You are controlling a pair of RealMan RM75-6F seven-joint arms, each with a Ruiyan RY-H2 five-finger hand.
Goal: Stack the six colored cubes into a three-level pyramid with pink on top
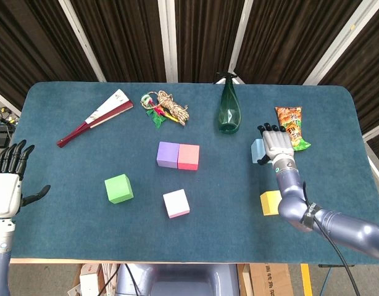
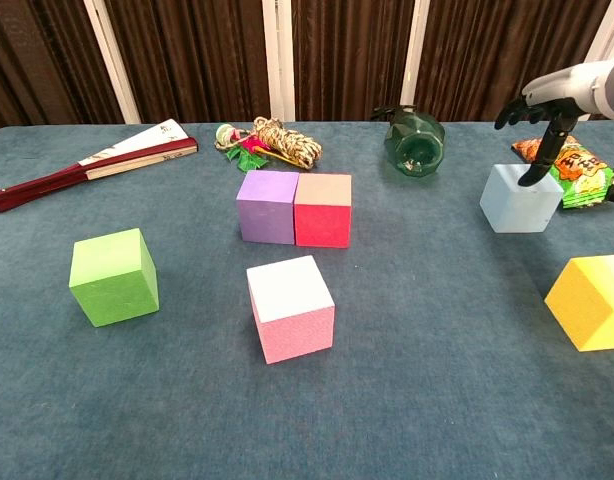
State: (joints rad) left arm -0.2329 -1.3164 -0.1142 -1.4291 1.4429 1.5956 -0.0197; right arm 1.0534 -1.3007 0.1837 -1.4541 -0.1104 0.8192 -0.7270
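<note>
The left hand (image 1: 5, 185) is hovering spread at the table's (image 1: 66, 203) left edge, holding nothing. Green cube (image 1: 118, 188), purple cube (image 1: 168, 154), red cube (image 1: 188, 156) and pink cube (image 1: 176, 203) are sitting mid-table. The right hand (image 1: 276, 143) is hanging fingers-spread over the blue cube (image 2: 518, 198), beside the yellow cube (image 2: 591, 300).

folding fan (image 1: 95, 116), rope bundle (image 1: 166, 108), green bottle (image 1: 228, 108), snack packet (image 1: 290, 124)

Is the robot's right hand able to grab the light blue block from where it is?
Probably yes. The right hand hangs right over the light blue block with its fingers pointing down and apart. The snack bag lies just beside the block, but nothing sits on top of it.
</note>
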